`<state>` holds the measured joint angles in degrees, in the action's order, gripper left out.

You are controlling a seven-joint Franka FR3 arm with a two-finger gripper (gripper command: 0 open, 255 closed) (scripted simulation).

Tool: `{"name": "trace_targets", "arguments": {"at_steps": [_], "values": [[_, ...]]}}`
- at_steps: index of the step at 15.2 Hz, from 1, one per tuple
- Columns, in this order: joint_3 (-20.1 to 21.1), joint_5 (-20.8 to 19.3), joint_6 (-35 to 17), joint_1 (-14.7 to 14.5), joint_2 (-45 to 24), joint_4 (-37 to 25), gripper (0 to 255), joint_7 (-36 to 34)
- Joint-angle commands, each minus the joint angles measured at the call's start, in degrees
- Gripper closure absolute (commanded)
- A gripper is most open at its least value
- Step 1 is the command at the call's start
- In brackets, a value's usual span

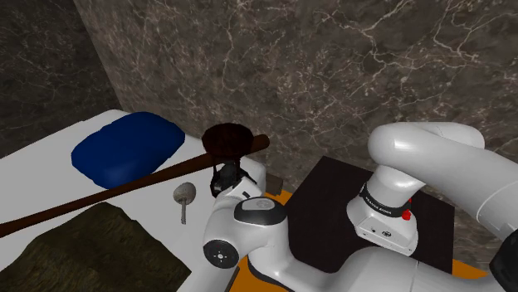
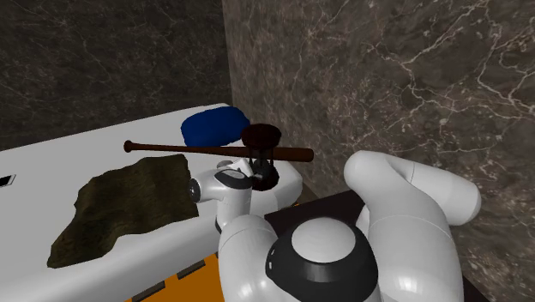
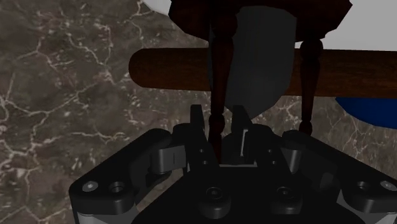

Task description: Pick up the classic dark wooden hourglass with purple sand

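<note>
Status: grasp made, lift not confirmed.

- The hourglass (image 1: 228,139) is found at the far edge of the white surface (image 1: 50,178), close to the marbled wall. In the shoulder view it overlaps the thick end of a long brown bat (image 1: 124,187).
- The frame is seen as dark turned wood. The bulb is drawn grey and no purple sand can be made out.
- In the shoulder view the gripper (image 1: 226,176) is placed directly at 6 o'clock of the hourglass's dark disc.
- In the wrist view the fingers (image 3: 197,124) are drawn nearly together. One thin spindle of the hourglass is clasped between them, not the bulb.
- A blue cushion (image 1: 124,149) is noted at 9 o'clock of the hourglass, and a dark cloth (image 1: 83,249) at 7 o'clock, well apart.

Judgement: reach and closing are taken as done. Whether the lower end has been raised clear of the surface cannot be told, as it is hidden by the hand. Any remaining lift is left to do. A hold on one slim post may allow swinging.
</note>
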<state>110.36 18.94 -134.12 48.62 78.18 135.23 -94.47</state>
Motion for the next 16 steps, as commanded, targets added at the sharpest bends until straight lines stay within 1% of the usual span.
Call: {"name": "trace_targets", "arguments": {"at_steps": [1, 14, 16], "values": [[-1.0, -0.4, 0.3, -0.5, -0.4, 0.4, 255, 0.5], [-9.7, -3.8, 3.5, -4.4, -2.9, 2.7, 255, 5.3], [-9.8, -3.8, 3.5, -4.5, -2.9, 2.7, 255, 5.4]]}}
